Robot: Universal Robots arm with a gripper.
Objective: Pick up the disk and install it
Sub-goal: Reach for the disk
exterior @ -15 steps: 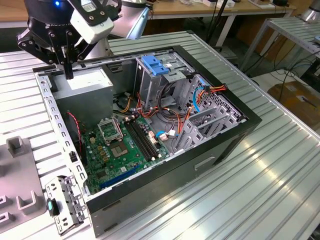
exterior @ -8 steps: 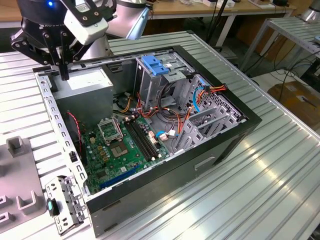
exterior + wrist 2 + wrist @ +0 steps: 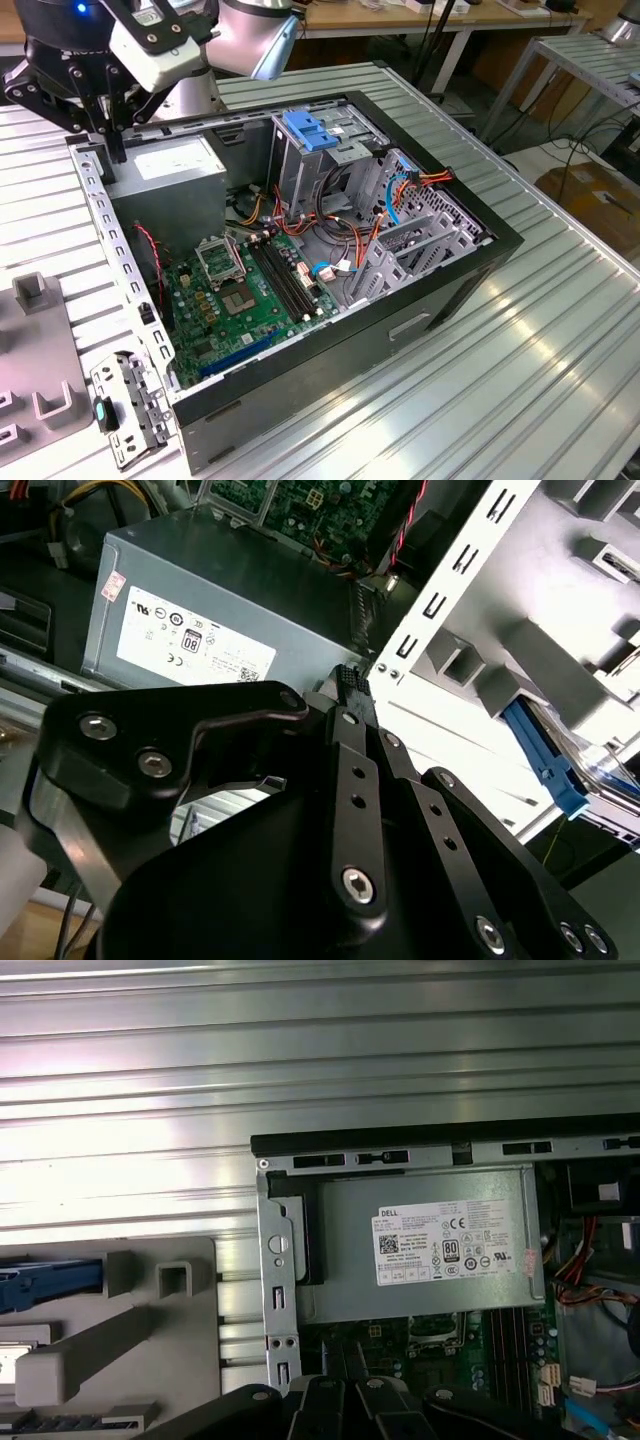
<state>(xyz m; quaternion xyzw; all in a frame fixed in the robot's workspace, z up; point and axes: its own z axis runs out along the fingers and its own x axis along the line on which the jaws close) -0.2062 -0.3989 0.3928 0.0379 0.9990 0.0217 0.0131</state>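
The disk (image 3: 30, 1278) lies in a grey holder (image 3: 150, 1330) on the table beside the open computer case; its blue carrier rail and a bit of white label show. In the second wrist view the disk (image 3: 560, 775) shows its blue rail and a shiny edge behind the case's white perforated frame. My gripper (image 3: 108, 140) hangs over the case's corner by the grey power-supply box (image 3: 165, 170), apart from the disk. The fingers (image 3: 347, 685) stand together with nothing between them. In the first wrist view the gripper (image 3: 350, 1390) points at the case's edge.
The open case (image 3: 420, 300) holds a green motherboard (image 3: 250, 290), a tall metal cage with a blue latch (image 3: 310, 130) and loose orange and blue cables. A metal bracket (image 3: 130, 410) lies at the case's near corner. Ribbed metal tabletop (image 3: 520, 380) surrounds the case.
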